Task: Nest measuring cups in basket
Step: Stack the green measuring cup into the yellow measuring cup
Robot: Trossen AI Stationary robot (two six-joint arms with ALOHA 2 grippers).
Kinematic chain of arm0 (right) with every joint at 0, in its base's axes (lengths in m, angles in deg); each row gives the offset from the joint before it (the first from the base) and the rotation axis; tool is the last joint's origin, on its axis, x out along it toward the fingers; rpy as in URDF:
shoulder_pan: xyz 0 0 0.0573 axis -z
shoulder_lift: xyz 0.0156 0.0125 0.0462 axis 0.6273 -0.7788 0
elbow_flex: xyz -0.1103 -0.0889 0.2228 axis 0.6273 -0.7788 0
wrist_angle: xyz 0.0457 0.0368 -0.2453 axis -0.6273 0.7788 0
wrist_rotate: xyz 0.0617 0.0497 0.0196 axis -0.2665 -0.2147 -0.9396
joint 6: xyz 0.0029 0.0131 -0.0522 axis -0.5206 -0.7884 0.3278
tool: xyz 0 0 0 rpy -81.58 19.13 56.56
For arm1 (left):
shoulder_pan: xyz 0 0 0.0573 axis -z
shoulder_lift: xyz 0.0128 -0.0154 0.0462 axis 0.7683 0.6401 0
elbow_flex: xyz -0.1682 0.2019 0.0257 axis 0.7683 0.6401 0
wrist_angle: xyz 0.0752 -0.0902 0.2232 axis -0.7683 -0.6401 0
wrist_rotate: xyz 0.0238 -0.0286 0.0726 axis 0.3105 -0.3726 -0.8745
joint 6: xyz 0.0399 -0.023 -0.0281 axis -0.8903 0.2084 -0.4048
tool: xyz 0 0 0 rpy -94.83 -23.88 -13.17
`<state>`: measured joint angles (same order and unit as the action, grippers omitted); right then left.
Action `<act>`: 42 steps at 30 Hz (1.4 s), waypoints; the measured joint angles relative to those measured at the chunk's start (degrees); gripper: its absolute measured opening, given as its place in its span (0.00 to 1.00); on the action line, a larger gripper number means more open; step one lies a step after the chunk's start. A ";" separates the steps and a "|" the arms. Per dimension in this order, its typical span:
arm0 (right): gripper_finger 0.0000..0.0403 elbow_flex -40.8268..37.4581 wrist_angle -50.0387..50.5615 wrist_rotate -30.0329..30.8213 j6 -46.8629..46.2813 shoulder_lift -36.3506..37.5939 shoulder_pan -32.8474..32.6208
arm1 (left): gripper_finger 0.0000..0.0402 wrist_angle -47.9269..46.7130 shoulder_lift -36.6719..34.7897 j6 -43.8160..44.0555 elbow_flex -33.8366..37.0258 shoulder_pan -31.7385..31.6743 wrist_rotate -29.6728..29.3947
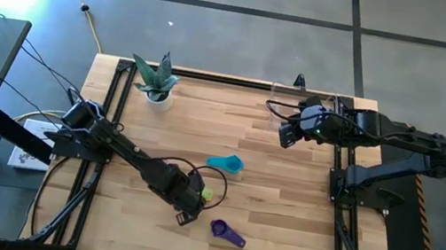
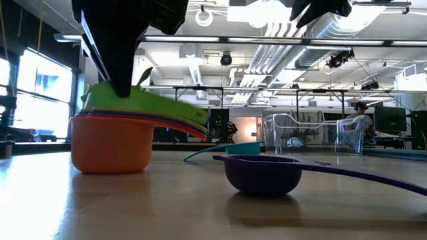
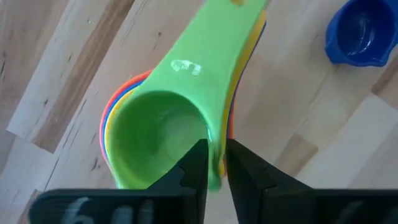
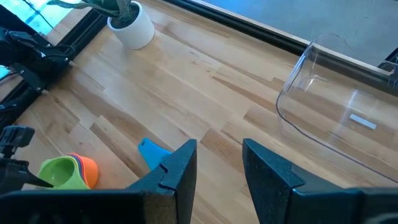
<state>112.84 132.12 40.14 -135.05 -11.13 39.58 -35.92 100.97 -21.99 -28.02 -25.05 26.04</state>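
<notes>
Progress check: nesting partly done, nothing in the basket (image 4: 336, 118) yet

- Stack (image 3: 161, 134) sits on the tabletop (image 1: 278, 232) near the front-left of centre: green cup (image 2: 143, 103) on top, with yellow, blue, red rims showing under it, orange cup (image 2: 110, 143) outermost at the bottom. Looks like five nested, though I can't count every layer for sure
- Left tool (image 3: 214, 165) is down on the stack, its fingers (image 3: 196, 168) straddling the green cup's rim at the handle root with only a narrow gap; can't tell whether it grips the rim or has just let go
- Teal cup (image 1: 226, 163) lies loose, mid-tabletop, well apart from the stack
- Purple cup (image 1: 227, 231) also loose, near the front edge, just beside the stack but not touching
- Basket stands empty at the far right corner, well apart from all cups
- Right tool (image 1: 287, 133) hovers above the tabletop just in front of the basket, fingers (image 4: 180, 165) parted partway, holding nothing
- White pot with plant (image 1: 157, 88) at the far left, not in play

Left to do, as I judge it: add teal and purple to the stack, then move the whole nest across into the basket. Roughly past halfway on nesting, zero on placement
</notes>
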 joint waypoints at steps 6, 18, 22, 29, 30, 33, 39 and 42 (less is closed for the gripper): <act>0.30 0.00 0.00 0.00 0.01 -0.01 0.00 | 0.18 -0.01 0.00 -0.04 -0.02 -0.88 2.95; 0.30 0.00 0.02 -1.24 0.04 -0.01 0.00 | 0.19 -2.93 -1.52 -2.70 -1.15 -2.27 1.54; 0.30 0.02 0.02 -1.53 -0.04 -0.01 -0.02 | 0.18 -6.30 -3.47 -3.90 -1.81 -2.40 -1.34; 0.30 0.01 -0.20 -2.79 -2.49 -0.42 -0.02 | 0.17 -12.78 -7.35 -5.14 -1.81 -2.69 -3.98; 0.30 0.00 -0.15 -3.47 -2.82 -0.64 -0.02 | 0.17 -13.17 -8.00 -5.41 -1.81 -2.69 -4.76; 0.30 0.02 0.18 -6.67 -4.24 -1.74 -0.05 | 0.17 -15.46 -10.43 -7.62 -1.81 -2.75 -7.46; 0.30 0.02 -0.10 -8.95 -8.55 -5.68 -1.92 | 0.17 -19.37 -15.97 -12.81 -1.79 -4.36 -12.87; 0.30 0.02 -0.19 -8.96 -11.49 -8.24 -3.12 | 0.17 -22.27 -18.71 -15.41 -1.79 -5.72 -15.08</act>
<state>112.86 131.93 31.18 -146.54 -19.36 36.46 -58.19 82.27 -37.41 -29.82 -30.77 10.97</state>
